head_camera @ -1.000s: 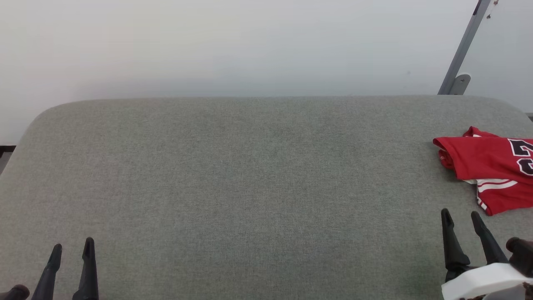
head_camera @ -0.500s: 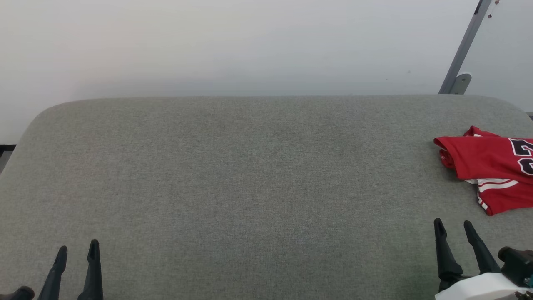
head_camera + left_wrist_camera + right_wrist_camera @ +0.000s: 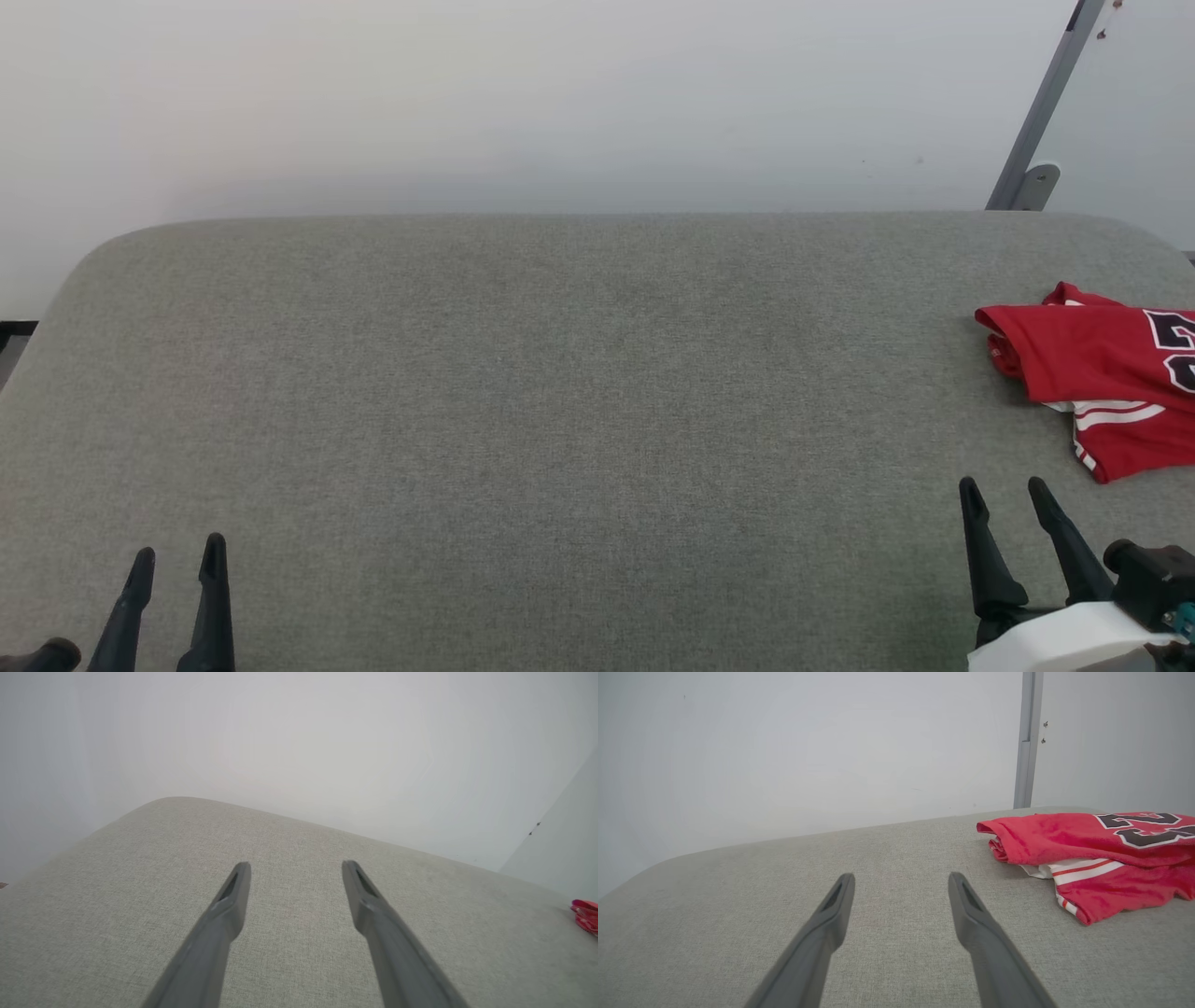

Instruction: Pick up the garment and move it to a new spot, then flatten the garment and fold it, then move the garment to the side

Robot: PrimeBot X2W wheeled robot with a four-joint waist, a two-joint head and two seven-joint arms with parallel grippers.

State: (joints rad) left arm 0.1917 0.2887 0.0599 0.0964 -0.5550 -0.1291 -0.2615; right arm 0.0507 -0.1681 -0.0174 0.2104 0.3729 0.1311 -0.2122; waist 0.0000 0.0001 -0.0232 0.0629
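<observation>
The garment [image 3: 1102, 373], a red jersey with a white striped sleeve and black lettering, lies folded at the right edge of the grey padded table [image 3: 560, 392]. In the right wrist view the garment [image 3: 1092, 858] sits up and to the right of my fingers. My right gripper [image 3: 1004, 495] stands open just short of it, nothing between its fingers. At the lower left my left gripper [image 3: 177, 558] is open too, far from the garment. A red sliver of the garment [image 3: 584, 912] shows at the right edge of the left wrist view.
A white wall [image 3: 560, 93] runs behind the table's far edge. A grey slanted metal post [image 3: 1041, 112] with its bracket stands at the far right corner. The table's corners are rounded, and a dark gap shows off its left edge.
My right gripper has drifted left and slightly back from the garment. The left gripper has shifted a little to the right. The garment has not moved.
</observation>
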